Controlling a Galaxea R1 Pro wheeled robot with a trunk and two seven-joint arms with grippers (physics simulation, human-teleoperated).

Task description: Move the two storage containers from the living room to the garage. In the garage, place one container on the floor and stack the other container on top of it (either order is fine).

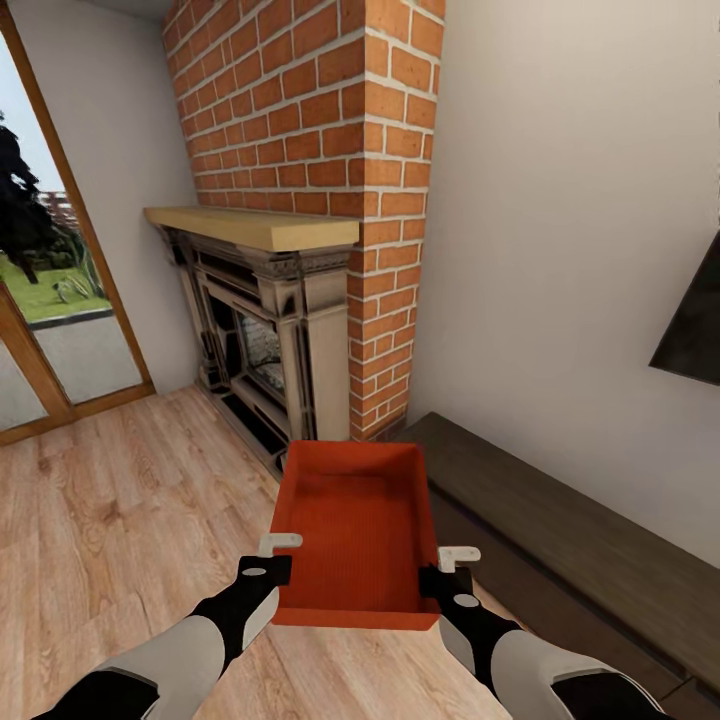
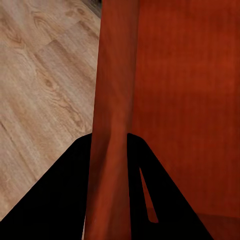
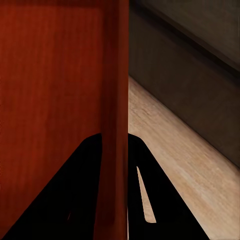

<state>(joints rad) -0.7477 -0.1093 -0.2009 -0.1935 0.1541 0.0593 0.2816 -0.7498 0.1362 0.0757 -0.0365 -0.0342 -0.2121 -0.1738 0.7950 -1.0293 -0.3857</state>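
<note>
Left gripper (image 1: 272,562) was clamped on the left wall of the orange-red rectangular plastic bin (image 1: 355,535); right gripper (image 1: 452,572) was clamped on the right wall. Bin was carried above the living room's wood-plank flooring (image 1: 120,500); garage placement and stacking judged outstanding.

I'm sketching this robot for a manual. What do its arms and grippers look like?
Both arms have smooth light grey shells with black sections at the joints and wrists. The left gripper and right gripper have black bodies with small pale grey-white fingers. In the wrist views the fingers read as black wedges.
</note>
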